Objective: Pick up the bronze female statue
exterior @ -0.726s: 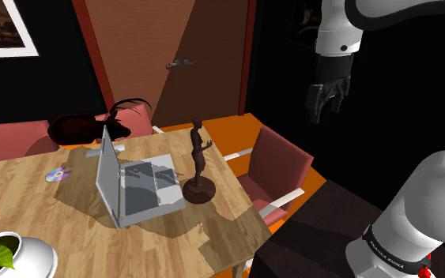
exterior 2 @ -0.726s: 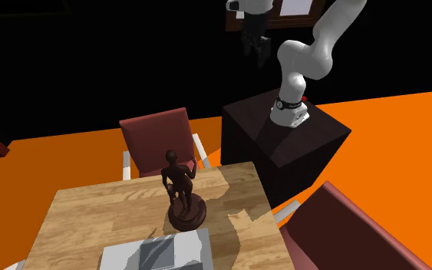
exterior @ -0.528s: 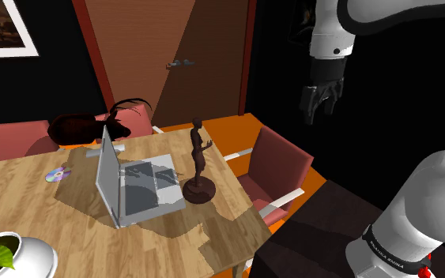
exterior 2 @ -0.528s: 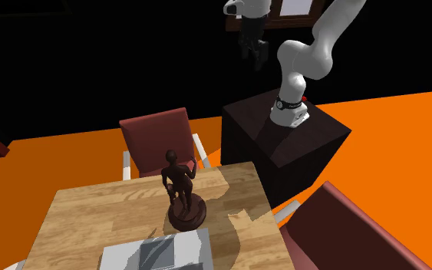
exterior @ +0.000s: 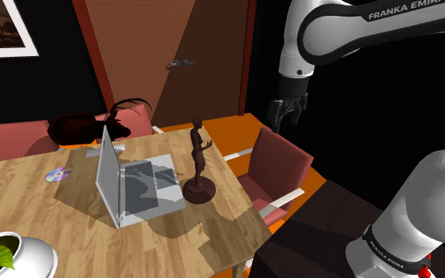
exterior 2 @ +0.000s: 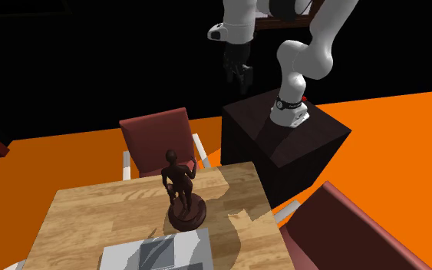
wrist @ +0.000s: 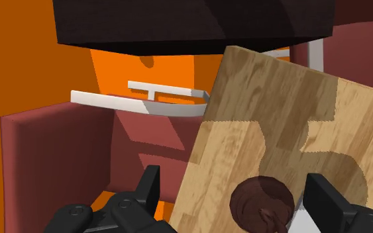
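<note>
My tool (exterior: 284, 118) hangs in the air above a red chair (exterior: 280, 162), fingers spread wide and gripping nothing. The dark brown female statue (exterior: 199, 162) stands upright on the wooden table (exterior: 54, 213) — about 8 o'clock from my tool in the shoulder view, well apart from it, and at the open laptop's (exterior: 122, 185) 3 o'clock.

Both exteriors share the table (exterior: 31, 197) from adjacent sides (wrist overhead)
</note>
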Motion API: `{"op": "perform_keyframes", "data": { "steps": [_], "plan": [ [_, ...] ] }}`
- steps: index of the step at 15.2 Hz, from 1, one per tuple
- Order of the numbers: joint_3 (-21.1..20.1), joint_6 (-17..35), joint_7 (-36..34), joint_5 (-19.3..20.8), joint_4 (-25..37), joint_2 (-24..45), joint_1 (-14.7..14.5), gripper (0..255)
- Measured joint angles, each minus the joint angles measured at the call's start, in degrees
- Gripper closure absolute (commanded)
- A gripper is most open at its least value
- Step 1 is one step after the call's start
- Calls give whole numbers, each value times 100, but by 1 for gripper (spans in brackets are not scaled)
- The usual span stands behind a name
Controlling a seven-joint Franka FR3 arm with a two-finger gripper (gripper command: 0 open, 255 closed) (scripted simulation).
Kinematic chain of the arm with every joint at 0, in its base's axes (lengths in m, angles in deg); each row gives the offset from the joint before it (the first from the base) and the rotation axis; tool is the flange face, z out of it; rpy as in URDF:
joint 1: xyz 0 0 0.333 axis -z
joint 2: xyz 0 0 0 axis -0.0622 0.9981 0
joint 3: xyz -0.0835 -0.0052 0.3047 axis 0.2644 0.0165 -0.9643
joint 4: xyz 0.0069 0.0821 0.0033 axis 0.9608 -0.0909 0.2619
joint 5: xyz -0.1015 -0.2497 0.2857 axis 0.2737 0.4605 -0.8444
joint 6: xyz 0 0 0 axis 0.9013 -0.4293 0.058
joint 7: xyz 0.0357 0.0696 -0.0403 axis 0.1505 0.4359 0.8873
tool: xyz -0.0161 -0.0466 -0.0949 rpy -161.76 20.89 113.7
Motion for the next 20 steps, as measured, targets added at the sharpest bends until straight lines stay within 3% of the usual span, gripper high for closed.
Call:
{"op": "perform_keyframes", "data": {
  "steps": [8, 20],
  "plan": [
    [-166, 1557, 67, -277, 414, 1467, -207, 0],
    [-362, 3064, 320, -508, 1987, 3783, -424, 0]
  ]
}}
